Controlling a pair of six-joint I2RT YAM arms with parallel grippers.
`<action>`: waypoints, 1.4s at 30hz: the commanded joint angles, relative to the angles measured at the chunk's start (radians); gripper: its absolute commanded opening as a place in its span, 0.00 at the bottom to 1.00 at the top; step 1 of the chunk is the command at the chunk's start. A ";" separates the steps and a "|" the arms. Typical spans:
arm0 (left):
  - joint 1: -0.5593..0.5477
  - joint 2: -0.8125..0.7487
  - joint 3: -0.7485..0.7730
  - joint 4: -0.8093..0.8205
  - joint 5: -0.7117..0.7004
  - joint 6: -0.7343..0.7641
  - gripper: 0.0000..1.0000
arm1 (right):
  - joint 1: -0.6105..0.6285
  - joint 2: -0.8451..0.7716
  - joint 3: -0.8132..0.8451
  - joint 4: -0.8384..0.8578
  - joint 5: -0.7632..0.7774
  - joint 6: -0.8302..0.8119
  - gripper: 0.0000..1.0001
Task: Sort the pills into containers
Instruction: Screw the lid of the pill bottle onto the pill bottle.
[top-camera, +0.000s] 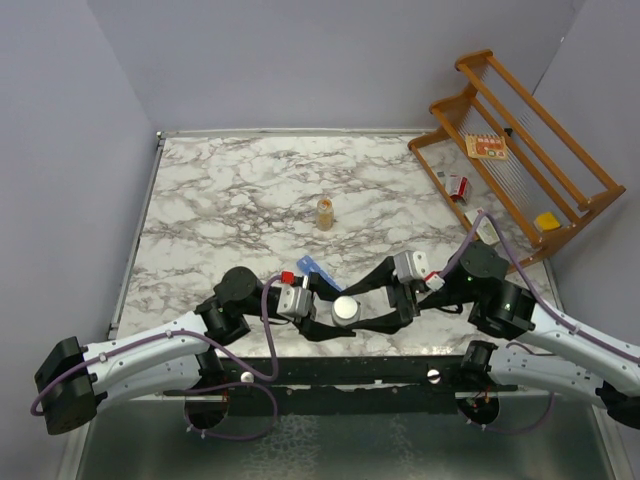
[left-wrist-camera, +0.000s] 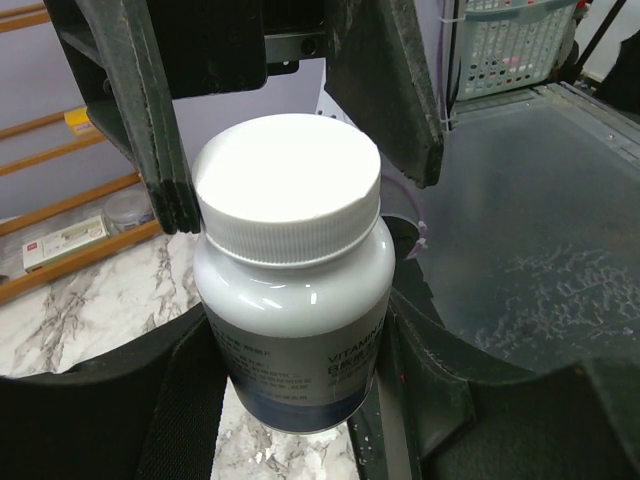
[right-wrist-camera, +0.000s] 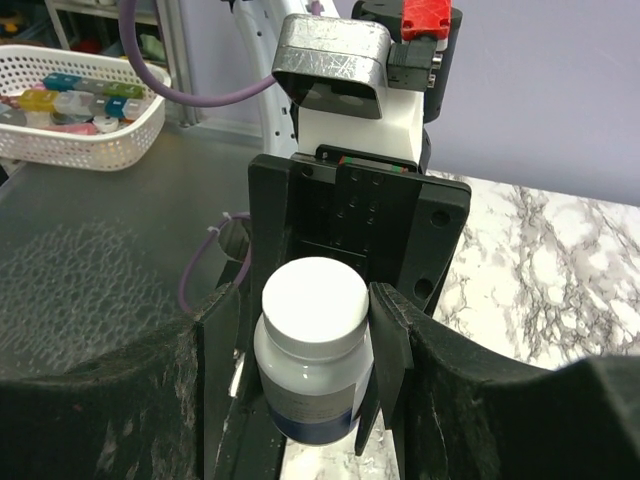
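The left fingers (left-wrist-camera: 150, 400) clamp the body of a white plastic pill bottle with a grey label and a white screw cap (left-wrist-camera: 290, 300), holding it upright over the counter's (top-camera: 220, 200) 6 o'clock edge. The right fingers (right-wrist-camera: 392, 340) straddle the cap. One touches its rim, but I cannot tell whether the other presses it. The narrow translucent blue strip of lidded compartments (top-camera: 313, 268) lies on the marble at 11 o'clock from the bottle, just beside the left wrist. A small amber bottle (top-camera: 326, 212) stands farther off at 12 o'clock.
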 joint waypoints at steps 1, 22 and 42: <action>-0.005 -0.001 0.032 0.035 0.016 -0.005 0.00 | -0.001 -0.017 -0.015 0.043 0.034 0.004 0.55; -0.007 -0.011 0.018 0.036 -0.038 0.000 0.00 | 0.000 0.006 -0.007 0.038 0.028 0.007 0.47; -0.007 -0.056 0.024 0.026 -0.259 -0.017 0.00 | 0.000 0.035 0.008 -0.057 0.108 -0.053 0.19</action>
